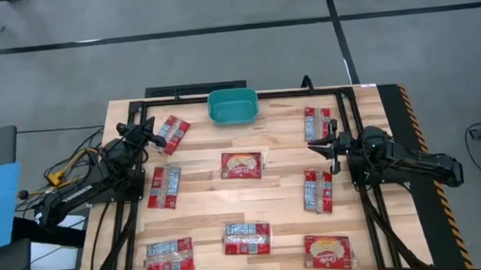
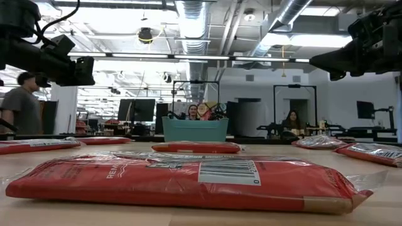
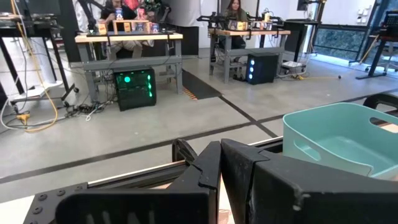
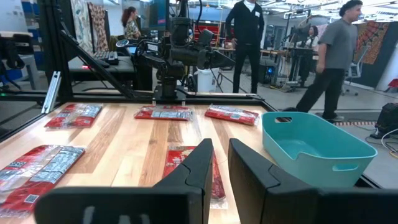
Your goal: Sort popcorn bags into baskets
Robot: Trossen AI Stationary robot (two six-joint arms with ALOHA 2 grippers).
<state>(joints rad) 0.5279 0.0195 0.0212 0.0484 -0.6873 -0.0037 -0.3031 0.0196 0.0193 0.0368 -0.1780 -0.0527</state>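
Several flat red popcorn bags lie flat on the wooden table, among them one in the middle (image 1: 241,165), one by the left arm (image 1: 172,133) and one by the right arm (image 1: 317,123). The teal basket (image 1: 232,107) stands at the far edge, in the middle, and looks empty in the right wrist view (image 4: 317,146). My left gripper (image 1: 150,128) hovers above the table's far left, shut and empty, beside the bag there. My right gripper (image 1: 312,145) hovers at the right side, partly open and empty, pointing toward the table's middle. In the low view both grippers are well above the table.
A black frame (image 1: 246,94) runs around the table's far edge and sides. More bags lie along the near edge (image 1: 248,237); the nearest fills the low view's front (image 2: 188,179). People stand and sit in the room beyond the table (image 4: 333,50).
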